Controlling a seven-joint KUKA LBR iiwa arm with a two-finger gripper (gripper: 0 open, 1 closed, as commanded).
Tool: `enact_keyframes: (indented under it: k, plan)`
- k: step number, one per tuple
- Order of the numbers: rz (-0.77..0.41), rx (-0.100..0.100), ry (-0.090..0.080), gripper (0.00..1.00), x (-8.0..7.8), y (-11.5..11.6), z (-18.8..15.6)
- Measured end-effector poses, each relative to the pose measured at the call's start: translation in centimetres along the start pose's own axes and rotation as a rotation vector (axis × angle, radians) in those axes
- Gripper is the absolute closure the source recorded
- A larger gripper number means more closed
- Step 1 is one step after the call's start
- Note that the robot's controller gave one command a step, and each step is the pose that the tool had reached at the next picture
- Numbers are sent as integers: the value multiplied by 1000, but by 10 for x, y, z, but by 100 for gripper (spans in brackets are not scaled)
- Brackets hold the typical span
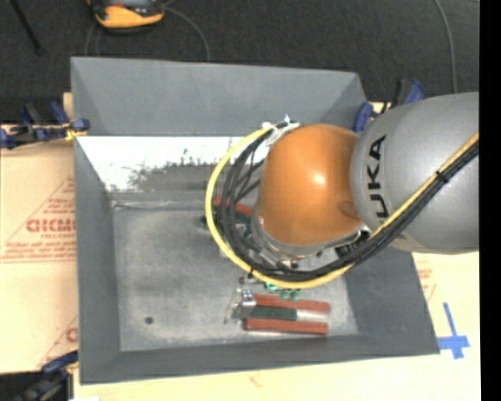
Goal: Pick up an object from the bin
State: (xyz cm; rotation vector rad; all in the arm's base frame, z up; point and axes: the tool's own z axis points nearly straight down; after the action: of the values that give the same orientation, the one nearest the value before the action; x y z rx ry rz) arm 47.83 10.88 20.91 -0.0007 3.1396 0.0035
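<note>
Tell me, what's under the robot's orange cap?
Red sticks and a dark green one poke out below it on the bin floor. The orange cap covers anything directly beneath.

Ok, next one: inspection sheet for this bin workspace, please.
surface: grey metal bin, floor scuffed.
job's things: red and dark green sticks side by side near the front wall; small green thing just above them.
clutter: red piece behind the cables.
grippers: gripper mostly hidden under the orange wrist cover; state cannot be told.
cables: black and yellow cables looped round the wrist.
surroundings: orange handheld device beyond the bin.
</note>
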Motion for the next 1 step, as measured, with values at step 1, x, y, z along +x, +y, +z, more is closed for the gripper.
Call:
enact_keyframes:
  k: [1]
  plan:
    - [-79, 2, -6, 0, 1, -30, 38]
